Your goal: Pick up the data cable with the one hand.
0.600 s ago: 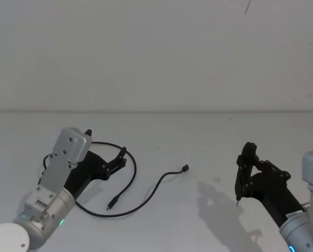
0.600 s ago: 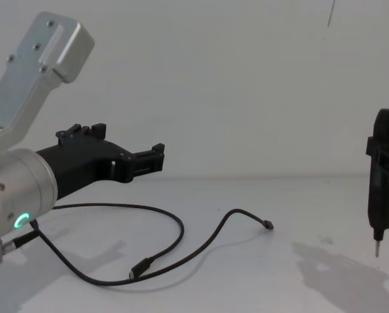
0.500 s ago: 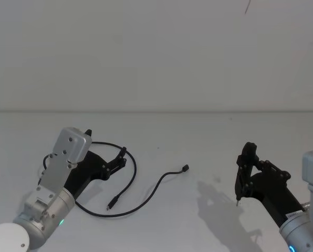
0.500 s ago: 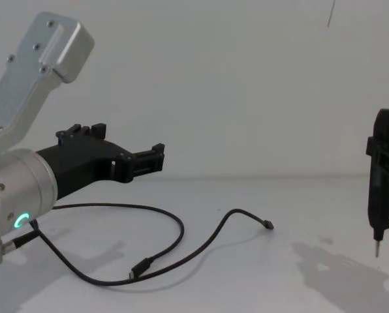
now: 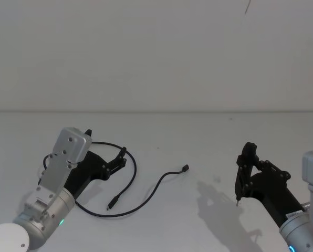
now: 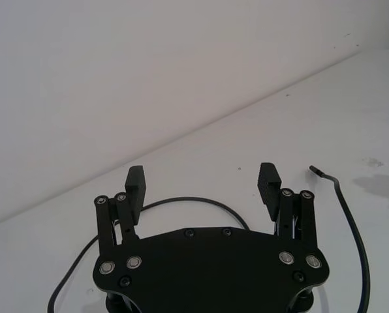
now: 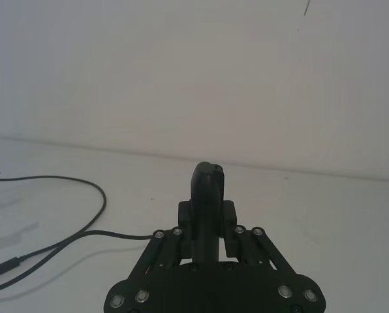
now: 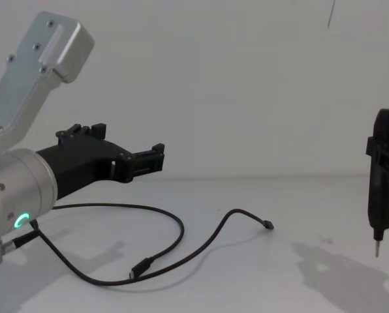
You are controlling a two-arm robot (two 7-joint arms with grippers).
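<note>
The data cable [image 5: 135,168] lies in a loose loop on the white table, with one small plug [image 5: 185,168] pointing right and the other [image 5: 110,206] inside the loop. In the chest view the data cable [image 8: 183,229] curves below my left gripper [image 8: 130,138]. My left gripper [image 5: 106,143] hovers open above the loop's left part, touching nothing. In the left wrist view the left gripper [image 6: 202,175] has its fingers wide apart, with the data cable [image 6: 351,222] on the table beyond. My right gripper [image 5: 247,163] stays at the right, shut on a slim black pointed tool [image 8: 380,189].
The white table [image 5: 198,131] runs back to a plain white wall. In the right wrist view the pointed tool [image 7: 207,189] stands upright between the fingers, and the cable [image 7: 103,202] lies at the left, running up to beside the left finger. The tool tip [image 5: 237,202] hangs just over the table.
</note>
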